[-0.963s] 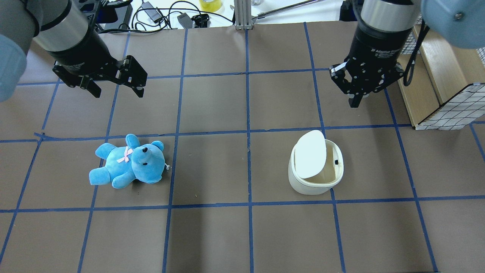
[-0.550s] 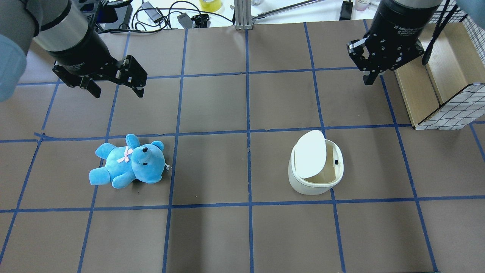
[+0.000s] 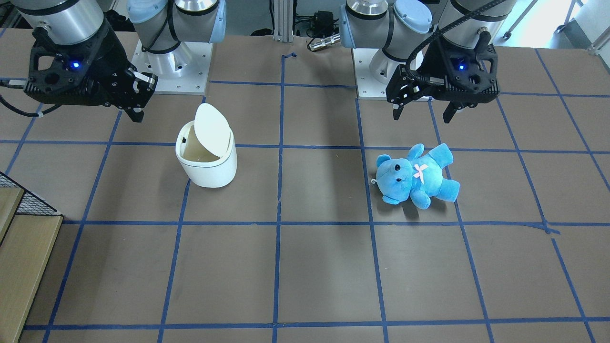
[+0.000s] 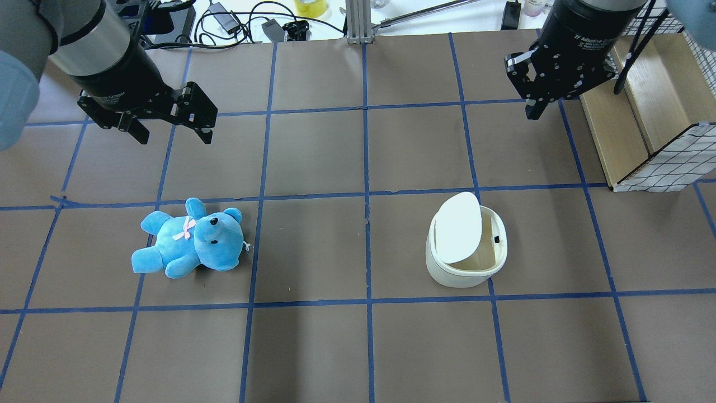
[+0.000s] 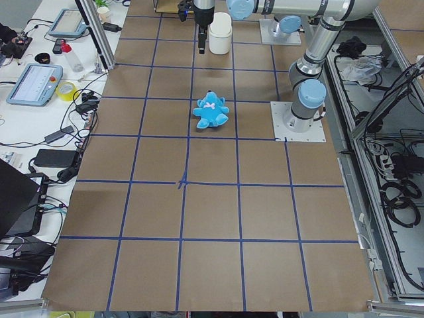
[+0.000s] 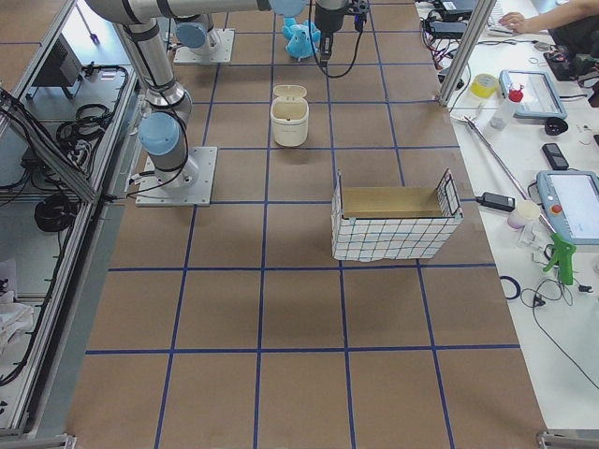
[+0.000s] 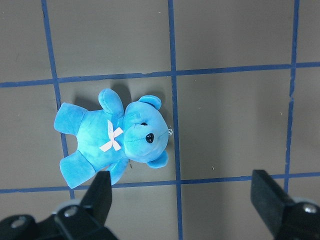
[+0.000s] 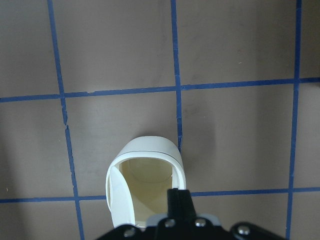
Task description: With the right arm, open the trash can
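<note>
Table (image 4: 313, 157) (blue-taped): trash can (image 4: 460, 276), teddy bear (image 4: 190, 242)

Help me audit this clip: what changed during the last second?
The right gripper pulled away from the trash can, rightward toward the wire-sided box, jaws shut and empty. The can's raised lid, the teddy bear and the open left gripper stayed put.

- In the right wrist view, the trash can (image 8: 150, 155) runs off the bottom edge, and the right gripper (image 8: 178, 194) covers its near rim.
- The left gripper (image 7: 183, 192) has its fingers (image 7: 102, 197) cut by the bottom edge.
- Overhead, the wire-mesh box (image 4: 671, 162) runs off the right edge.
- From the left end, the far trash can is too small to tell whether it stands open.
</note>
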Controlling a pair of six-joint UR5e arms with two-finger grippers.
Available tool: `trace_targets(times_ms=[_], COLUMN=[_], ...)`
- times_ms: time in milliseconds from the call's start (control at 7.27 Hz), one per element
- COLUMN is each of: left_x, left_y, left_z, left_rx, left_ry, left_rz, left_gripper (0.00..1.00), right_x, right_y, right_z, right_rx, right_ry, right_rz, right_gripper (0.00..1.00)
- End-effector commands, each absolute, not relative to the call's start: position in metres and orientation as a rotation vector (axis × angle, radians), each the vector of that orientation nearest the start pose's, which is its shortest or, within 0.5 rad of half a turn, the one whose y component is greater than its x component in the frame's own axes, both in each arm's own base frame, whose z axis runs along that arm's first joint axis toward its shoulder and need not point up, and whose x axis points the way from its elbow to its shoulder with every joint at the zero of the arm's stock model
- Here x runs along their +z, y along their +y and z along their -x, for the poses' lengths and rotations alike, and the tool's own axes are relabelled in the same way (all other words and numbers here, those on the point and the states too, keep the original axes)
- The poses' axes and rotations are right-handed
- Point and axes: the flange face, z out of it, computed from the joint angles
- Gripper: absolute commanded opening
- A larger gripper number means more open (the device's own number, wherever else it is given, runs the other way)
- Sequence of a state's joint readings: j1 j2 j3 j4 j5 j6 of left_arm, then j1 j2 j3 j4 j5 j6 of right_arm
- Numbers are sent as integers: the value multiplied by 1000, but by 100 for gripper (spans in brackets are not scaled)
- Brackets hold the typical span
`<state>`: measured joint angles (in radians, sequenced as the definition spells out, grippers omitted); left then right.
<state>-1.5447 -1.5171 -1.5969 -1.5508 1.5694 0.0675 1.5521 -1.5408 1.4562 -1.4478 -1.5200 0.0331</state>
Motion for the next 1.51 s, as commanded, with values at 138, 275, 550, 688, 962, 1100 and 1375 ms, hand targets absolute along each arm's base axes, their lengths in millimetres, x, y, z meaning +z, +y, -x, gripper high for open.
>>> trace_targets(times_ms=[138,275,550,688,962,1100,1375], left_x=[503,503,503,503,503,503,503], left_y=[-477,-477,-477,-477,-477,-477,-477], left_z=[121,121,121,121,121,121,121], left_rx=[-75,-75,-75,-75,-75,-75,-75], left_ry=[3139,3139,3139,3139,3139,3139,3139], left_rz=[-65,-65,-65,-65,-65,-65,-65], left_gripper=[100,100,100,100,100,100,100], right_x=[514,512,513,513,515,516,513], right_y=[-502,-502,-501,-501,-502,-500,-504], right_z=[-124,-123,-123,-123,-119,-117,-111], right_rx=[77,96,94,94,81,83,73], right_ry=[3137,3138,3141,3143,3187,3192,3182], right_rz=[-65,-67,-70,-72,-69,-69,-1], right_gripper=[99,100,100,100,100,100,100])
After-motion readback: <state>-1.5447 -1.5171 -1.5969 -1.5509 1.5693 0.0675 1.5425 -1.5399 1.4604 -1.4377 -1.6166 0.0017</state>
